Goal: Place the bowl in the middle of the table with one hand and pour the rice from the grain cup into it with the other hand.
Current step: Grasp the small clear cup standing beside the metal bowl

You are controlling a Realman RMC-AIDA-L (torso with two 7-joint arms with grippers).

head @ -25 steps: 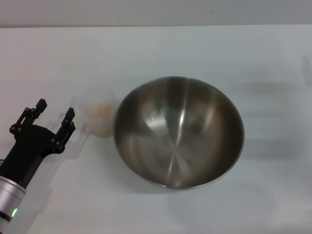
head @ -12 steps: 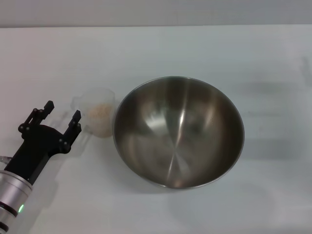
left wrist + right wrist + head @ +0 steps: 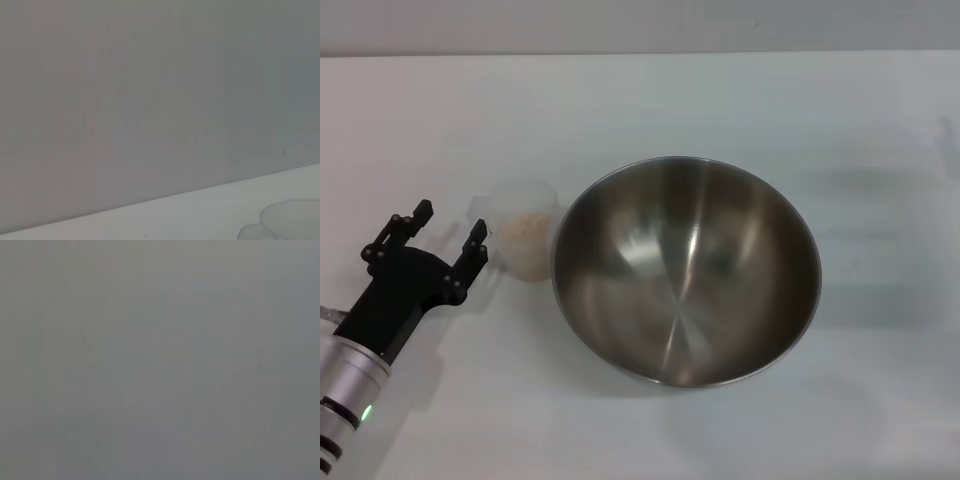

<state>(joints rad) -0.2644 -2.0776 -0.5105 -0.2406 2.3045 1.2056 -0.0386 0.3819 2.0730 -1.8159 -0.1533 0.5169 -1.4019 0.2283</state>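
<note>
The stainless-steel bowl (image 3: 686, 268) stands empty in the middle of the white table (image 3: 650, 100). The clear grain cup (image 3: 523, 238) stands upright just left of the bowl, holding the pale rice (image 3: 523, 226). My left gripper (image 3: 450, 230) is open, just left of the cup, its nearer finger close to the cup's handle side, not around it. The cup's rim shows faintly in the left wrist view (image 3: 292, 220). My right gripper is out of view; its wrist view shows only plain grey.
The table's far edge (image 3: 640, 54) meets a grey wall at the back. The left arm's black and silver body (image 3: 355, 350) lies over the table's front left corner.
My left gripper has moved forward and right towards the grain cup, staying open. The bowl and the cup have not moved.
</note>
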